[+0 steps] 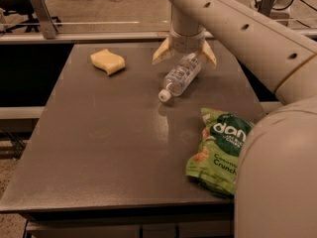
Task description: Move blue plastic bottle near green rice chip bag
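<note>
The blue plastic bottle (180, 76) lies on its side on the dark table (99, 133), white cap pointing to the front left. My gripper (184, 57) hangs over the bottle's far end, its two tan fingers (161, 53) spread wide to either side of it, open and holding nothing. The green rice chip bag (219, 150) lies flat near the table's front right, partly hidden by my arm (275, 182). The bottle's cap is a short way behind and to the left of the bag.
A yellow sponge (108, 61) lies at the table's back left. A metal rail (79, 29) runs behind the table. My large white arm covers the right side of the view. The table's front edge is near the bottom.
</note>
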Controlling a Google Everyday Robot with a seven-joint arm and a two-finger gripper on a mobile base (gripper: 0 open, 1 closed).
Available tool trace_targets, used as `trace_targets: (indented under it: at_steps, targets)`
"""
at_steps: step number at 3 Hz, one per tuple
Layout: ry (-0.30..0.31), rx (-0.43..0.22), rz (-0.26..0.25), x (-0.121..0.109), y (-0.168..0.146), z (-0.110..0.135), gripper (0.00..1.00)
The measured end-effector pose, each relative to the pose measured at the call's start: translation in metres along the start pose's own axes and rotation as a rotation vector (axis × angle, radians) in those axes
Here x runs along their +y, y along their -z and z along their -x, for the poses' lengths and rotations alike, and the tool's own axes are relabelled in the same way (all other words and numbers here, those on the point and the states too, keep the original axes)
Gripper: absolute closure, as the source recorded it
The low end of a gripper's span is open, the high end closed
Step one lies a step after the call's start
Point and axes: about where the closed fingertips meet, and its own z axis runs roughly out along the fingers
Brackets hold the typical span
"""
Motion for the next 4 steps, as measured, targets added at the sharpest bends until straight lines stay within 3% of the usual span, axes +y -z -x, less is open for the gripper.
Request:
trace_targets:
  at_steps: [1,2,3,4]
  targets:
    - [-0.095,-0.047,-0.098,-0.008,0.011,0.012,0.00]
    - [-0.135,-0.068,-0.058,-0.017,0.015,0.024,0.00]
    - [-0.149,-0.061,0.027,-0.017,0.010,0.030,0.00]
    - [-0.154,-0.066,0.034,-0.017,0.001,0.033,0.17]
